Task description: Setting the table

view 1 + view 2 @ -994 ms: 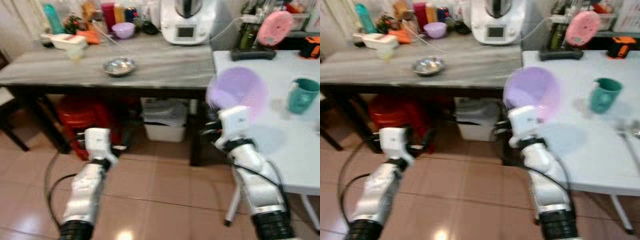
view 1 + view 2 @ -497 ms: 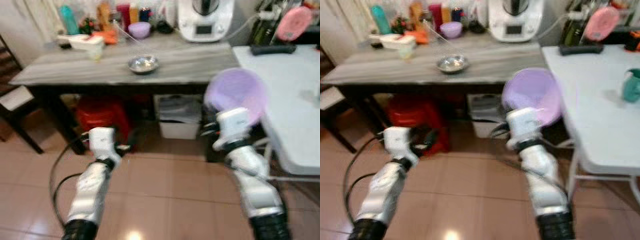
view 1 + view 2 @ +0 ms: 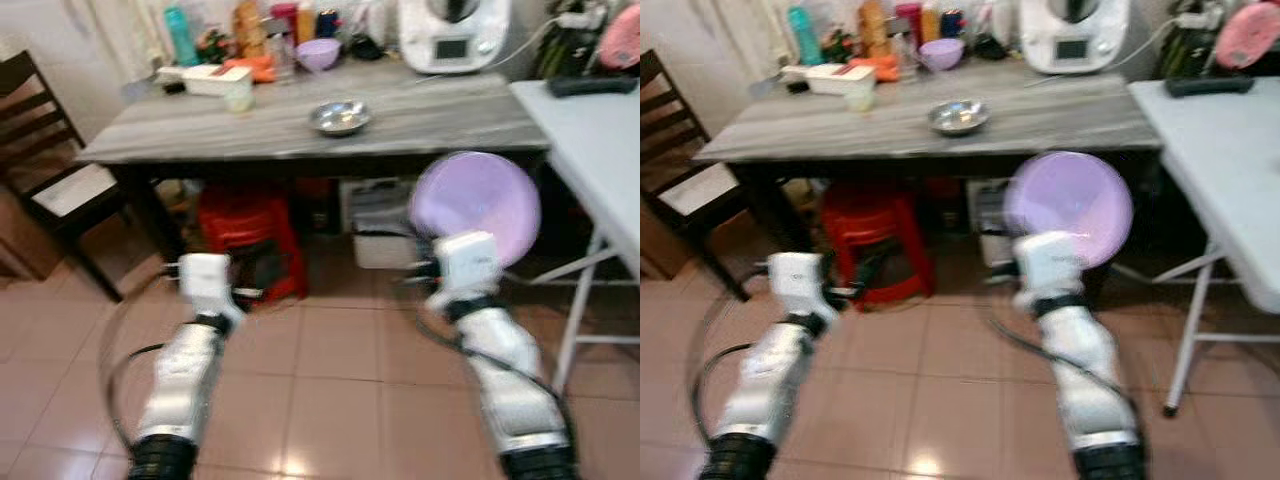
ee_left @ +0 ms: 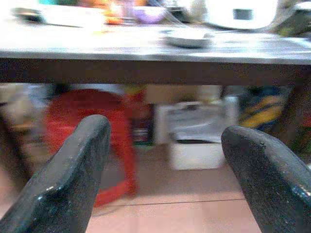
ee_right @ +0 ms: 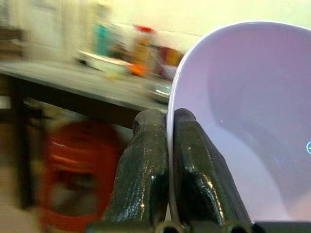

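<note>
My right gripper (image 5: 165, 119) is shut on the rim of a lilac plastic bowl (image 3: 476, 205), which it holds on its side in front of the grey wooden table's (image 3: 250, 135) right end, above the tiled floor. In the right wrist view the bowl (image 5: 243, 126) is pinched between the two black fingers (image 5: 146, 160). My left gripper (image 4: 165, 136) is open and holds nothing. It hangs low before the red stool (image 3: 248, 232) under the grey table. A steel bowl (image 3: 340, 117) sits on that table, and a small lilac bowl (image 3: 318, 52) stands at its back.
A white folding table (image 3: 600, 130) stands at the right, its leg (image 3: 575, 310) near my right arm. A dark chair (image 3: 50, 150) is at the left. A white appliance (image 3: 450, 35), bottles and a white tray (image 3: 210, 78) crowd the table's back. A white bin (image 3: 380, 240) sits underneath.
The whole view has swung left: the white table has slid toward the right edge and the chair has come into sight. Both arms keep their pose, the bowl still held.
</note>
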`<state>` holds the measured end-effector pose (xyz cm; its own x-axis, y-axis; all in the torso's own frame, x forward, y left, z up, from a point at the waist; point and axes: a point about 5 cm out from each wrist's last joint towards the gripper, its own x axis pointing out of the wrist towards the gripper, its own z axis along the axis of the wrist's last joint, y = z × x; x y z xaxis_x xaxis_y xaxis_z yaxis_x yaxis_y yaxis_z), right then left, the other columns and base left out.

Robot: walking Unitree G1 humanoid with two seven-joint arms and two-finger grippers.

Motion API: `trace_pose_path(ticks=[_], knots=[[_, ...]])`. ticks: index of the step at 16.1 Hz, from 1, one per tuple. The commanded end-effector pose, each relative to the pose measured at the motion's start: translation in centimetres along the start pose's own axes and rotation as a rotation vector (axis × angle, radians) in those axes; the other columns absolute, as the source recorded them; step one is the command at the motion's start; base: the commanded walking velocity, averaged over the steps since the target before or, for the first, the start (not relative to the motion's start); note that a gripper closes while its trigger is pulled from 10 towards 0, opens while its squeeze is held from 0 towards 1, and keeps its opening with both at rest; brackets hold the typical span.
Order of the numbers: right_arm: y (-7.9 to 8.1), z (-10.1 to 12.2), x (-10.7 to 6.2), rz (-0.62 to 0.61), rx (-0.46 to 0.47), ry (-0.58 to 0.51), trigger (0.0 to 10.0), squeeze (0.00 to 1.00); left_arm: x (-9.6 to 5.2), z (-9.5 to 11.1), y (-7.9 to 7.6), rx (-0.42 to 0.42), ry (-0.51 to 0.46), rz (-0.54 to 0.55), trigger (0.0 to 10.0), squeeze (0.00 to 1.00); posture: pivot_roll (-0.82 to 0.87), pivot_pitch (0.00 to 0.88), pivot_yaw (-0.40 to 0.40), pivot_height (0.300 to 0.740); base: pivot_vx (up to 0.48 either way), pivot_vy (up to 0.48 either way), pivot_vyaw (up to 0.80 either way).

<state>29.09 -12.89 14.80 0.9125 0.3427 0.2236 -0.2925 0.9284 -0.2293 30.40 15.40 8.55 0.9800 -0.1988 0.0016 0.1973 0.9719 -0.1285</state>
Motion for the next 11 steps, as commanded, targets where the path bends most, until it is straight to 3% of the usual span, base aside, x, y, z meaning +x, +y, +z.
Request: trace_pose_path(ticks=[1, 7, 11], knots=[[-0.7, 0.2, -0.4, -0.024, -0.017, -0.008, 10.0, 0.0, 0.2, 0.1, -0.3, 0.015, -0.005, -0.005, 10.0, 0.0, -0.08, 0.008, 0.119, 0.74, 0.0, 0.0, 0.0], [-0.5, 0.2, -1.1, -0.039, -0.019, -0.005, 10.0, 0.0, -0.6, -0.6, 0.0, 0.035, 0.005, -0.012, 10.0, 0.0, -0.09, 0.001, 0.121, 0.74, 0.0, 0.0, 0.0], [-0.3, 0.0, -1.2, -0.047, -0.009, 0.005, 10.0, 0.0, -0.8, -0.9, -0.5, 0.022, 0.011, -0.034, 10.0, 0.0, -0.09, 0.0, 0.115, 0.74, 0.247, 0.0, 0.0]])
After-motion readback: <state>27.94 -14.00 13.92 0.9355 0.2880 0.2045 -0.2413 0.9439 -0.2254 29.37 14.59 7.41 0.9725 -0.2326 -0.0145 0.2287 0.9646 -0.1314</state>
